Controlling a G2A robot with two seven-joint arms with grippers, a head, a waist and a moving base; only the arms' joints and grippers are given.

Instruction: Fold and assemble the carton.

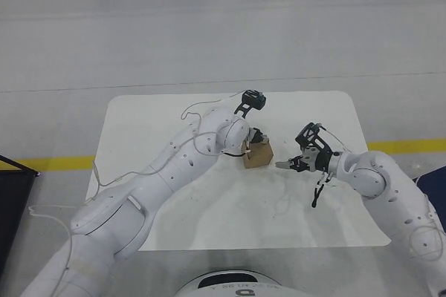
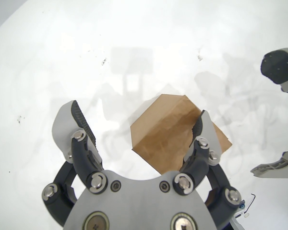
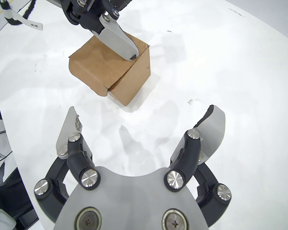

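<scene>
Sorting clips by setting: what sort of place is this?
Probably a lab or factory hall: a bare grey floor with a yellow line, and a white table bearing a carton.

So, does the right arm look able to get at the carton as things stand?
Probably yes. The right gripper is open and faces the carton, with only bare table between them. The left gripper rests one of its jaws on the carton's top, so the near sides look free.
</scene>
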